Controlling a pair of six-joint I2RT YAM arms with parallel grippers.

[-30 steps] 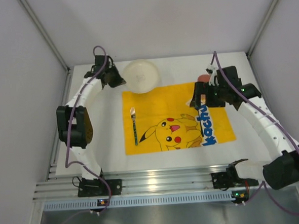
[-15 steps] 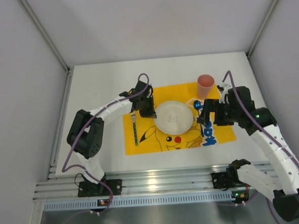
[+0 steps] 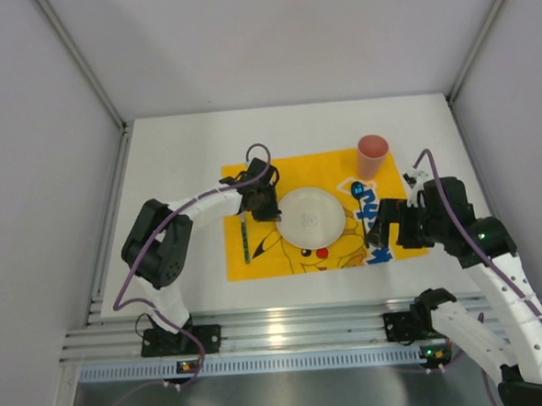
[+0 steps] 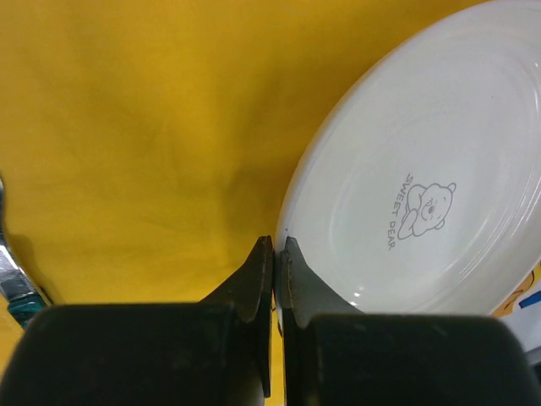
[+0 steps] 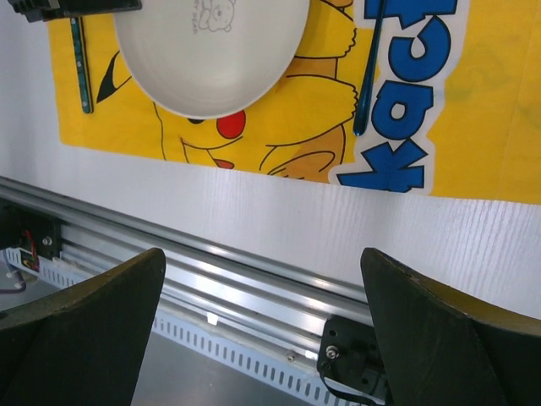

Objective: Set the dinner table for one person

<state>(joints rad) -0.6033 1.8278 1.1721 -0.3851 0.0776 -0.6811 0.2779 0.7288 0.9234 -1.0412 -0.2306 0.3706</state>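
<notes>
The white dinner table (image 3: 176, 163) is filling the floor of a grey-walled booth, with its aluminium rail (image 3: 288, 329) running along the near edge. Just beyond that rail, toward the right corner, the right gripper (image 5: 262, 262) is hovering with its jaws spread wide and nothing between them. A yellow cartoon mat (image 3: 315, 168) is lying flat at the middle of the table. Along the mat's left edge a fork (image 3: 245, 237) is lying with its tines pointing to the far side. A white plate (image 3: 313, 216) is sitting at the mat's centre. The left gripper (image 4: 276, 247) is reaching to the plate's left rim, its jaws pressed together with their tips right at the rim. A blue-handled utensil (image 5: 368, 76) is lying just right of the plate. A pink cup (image 3: 372, 154) is standing upright at the mat's far right corner.
</notes>
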